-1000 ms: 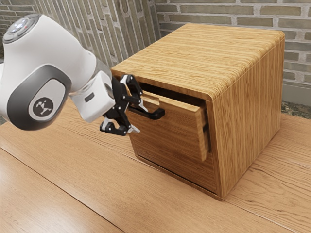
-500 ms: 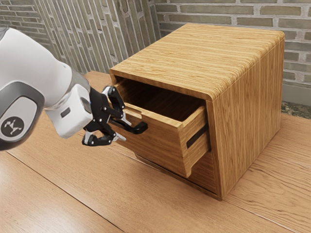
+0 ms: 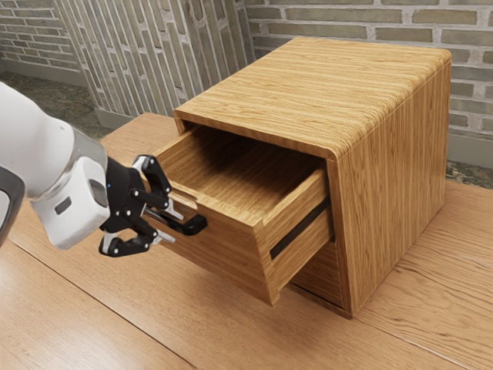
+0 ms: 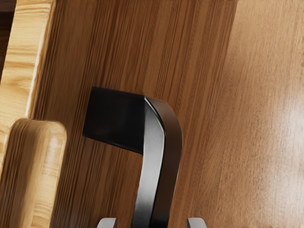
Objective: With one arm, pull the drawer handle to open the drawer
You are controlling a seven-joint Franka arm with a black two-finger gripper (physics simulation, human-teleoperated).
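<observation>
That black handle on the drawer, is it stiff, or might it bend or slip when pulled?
Likely stiff: the handle looks like a thick, solid bar holding a clean curve. Its glossy sheen hints it may be slippery. It is fixed to the drawer front, so a pull should probably move the drawer rather than the handle alone.

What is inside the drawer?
The drawer shows a bare wooden floor, nothing on it. The strip behind its front panel and the rear under the cabinet top are covered.

The wooden drawer (image 3: 231, 247) stands far open, a black bar handle (image 3: 185, 226) on its front.
</observation>
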